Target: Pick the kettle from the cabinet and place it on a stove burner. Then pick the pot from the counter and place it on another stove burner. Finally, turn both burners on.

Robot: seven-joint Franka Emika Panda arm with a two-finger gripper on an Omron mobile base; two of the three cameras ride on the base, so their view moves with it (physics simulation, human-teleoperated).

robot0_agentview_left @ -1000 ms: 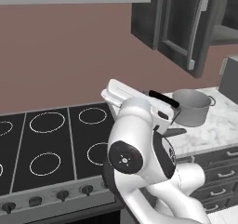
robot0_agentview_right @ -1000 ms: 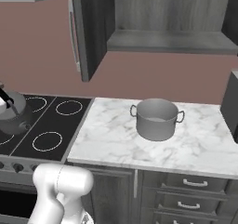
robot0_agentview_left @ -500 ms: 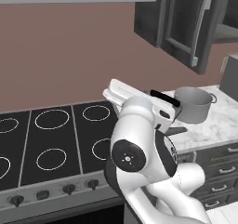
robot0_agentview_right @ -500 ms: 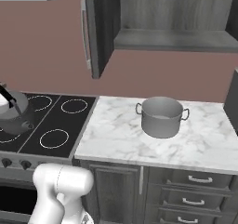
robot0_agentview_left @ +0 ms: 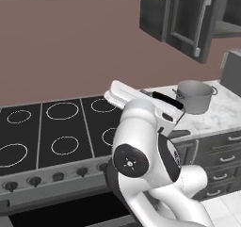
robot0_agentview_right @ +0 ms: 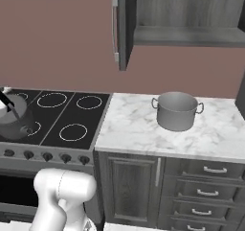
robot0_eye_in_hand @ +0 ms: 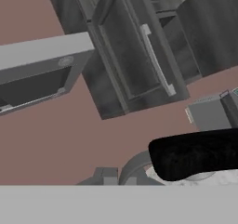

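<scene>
Base views — shared stove [robot0_agentview_left: 56, 127], counter [robot0_agentview_right: 143, 129]

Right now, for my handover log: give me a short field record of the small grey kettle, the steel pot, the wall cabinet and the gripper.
kettle: small grey metal kettle with black arched handle, over the glossy black cooktop
gripper: gripper shut on the kettle's handle
pot: wide grey steel pot, lidless, upright on the white marble counter
cabinet: dark grey wall cabinet, door open
</scene>
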